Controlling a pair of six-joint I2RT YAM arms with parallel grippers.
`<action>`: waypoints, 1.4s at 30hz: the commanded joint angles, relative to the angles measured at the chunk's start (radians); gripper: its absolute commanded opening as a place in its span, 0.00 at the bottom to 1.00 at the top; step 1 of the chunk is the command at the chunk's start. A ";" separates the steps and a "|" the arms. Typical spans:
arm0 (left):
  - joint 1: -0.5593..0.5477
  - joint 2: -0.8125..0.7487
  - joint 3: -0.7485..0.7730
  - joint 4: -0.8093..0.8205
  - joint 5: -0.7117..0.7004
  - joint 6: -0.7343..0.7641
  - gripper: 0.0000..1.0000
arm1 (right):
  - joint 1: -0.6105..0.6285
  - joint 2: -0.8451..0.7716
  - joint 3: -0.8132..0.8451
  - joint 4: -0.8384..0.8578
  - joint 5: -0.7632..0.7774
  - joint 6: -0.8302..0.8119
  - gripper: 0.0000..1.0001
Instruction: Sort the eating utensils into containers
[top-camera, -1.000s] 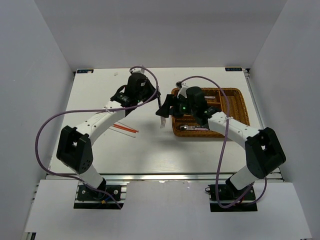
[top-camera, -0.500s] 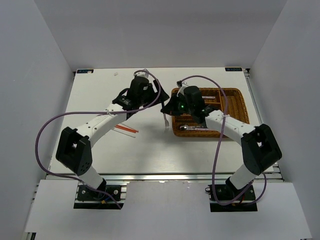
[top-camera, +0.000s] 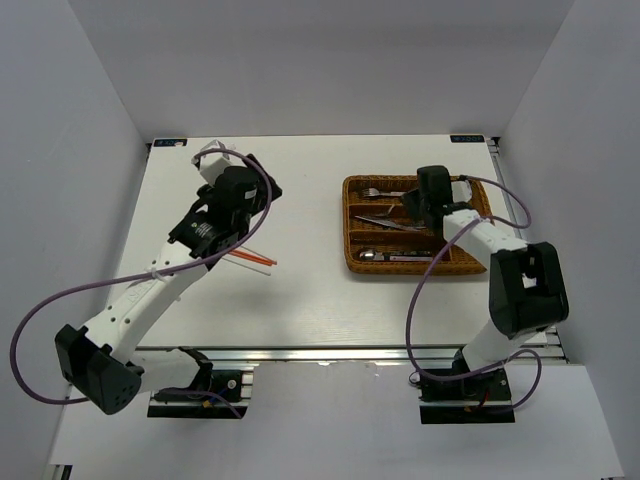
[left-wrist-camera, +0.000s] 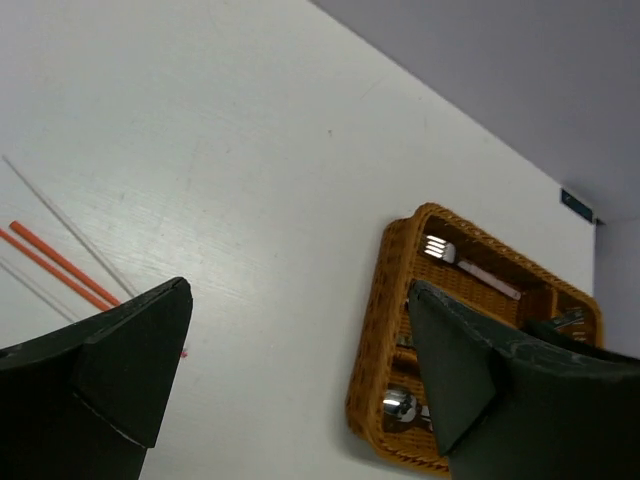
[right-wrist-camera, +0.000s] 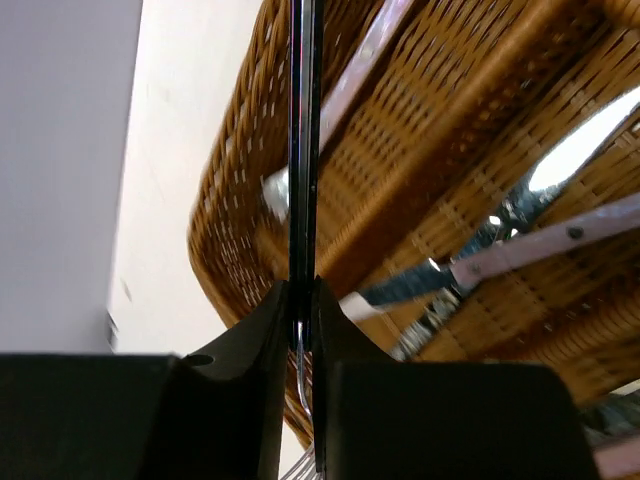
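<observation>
My right gripper is shut on a dark-handled fork, held edge-on with its tines curving down between the fingers. It hangs over the brown wicker tray, whose compartments hold a pink-handled knife and other cutlery. In the top view the right gripper is above the tray's back right part, hiding most of the held fork. Another fork, a knife and a spoon lie in the tray. My left gripper is open and empty above the table, near red chopsticks and white chopsticks.
In the top view the left gripper hovers left of centre, with the red chopsticks on the white table just in front of it. Grey walls stand on three sides. Purple cables loop from both arms.
The fork passed from the left gripper to the right. The left gripper opened and drew back to the left. The right gripper shut on the fork and carried it rightward over the tray.
</observation>
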 joint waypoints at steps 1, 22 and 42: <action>-0.002 0.007 -0.087 -0.051 -0.019 0.003 0.98 | -0.004 0.077 0.138 -0.102 0.154 0.257 0.00; 0.004 0.009 -0.156 -0.189 -0.139 -0.075 0.98 | 0.009 0.231 0.306 -0.072 0.191 0.270 0.80; 0.325 -0.308 -0.156 -0.478 -0.242 -0.085 0.98 | 0.609 0.507 0.810 -0.259 -0.302 -1.227 0.80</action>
